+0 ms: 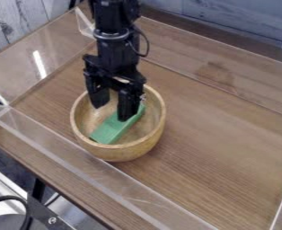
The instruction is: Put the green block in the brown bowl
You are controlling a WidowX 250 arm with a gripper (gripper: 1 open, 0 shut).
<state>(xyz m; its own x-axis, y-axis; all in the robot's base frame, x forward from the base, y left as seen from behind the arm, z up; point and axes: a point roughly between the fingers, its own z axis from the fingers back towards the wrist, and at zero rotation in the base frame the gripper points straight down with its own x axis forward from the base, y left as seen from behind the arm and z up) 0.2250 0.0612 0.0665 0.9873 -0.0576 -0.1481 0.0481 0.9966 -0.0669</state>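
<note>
Wooden table with clear side walls carries the brown bowl, and the green block lies inside it, leaning on the inner wall. Over it the gripper points down with jaws spread apart, holding nothing, so the block seems released.

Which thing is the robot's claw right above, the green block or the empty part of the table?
The green block. It lies slanted inside the brown bowl, and the open gripper hangs just over it. The bare table is off to the side.
</note>
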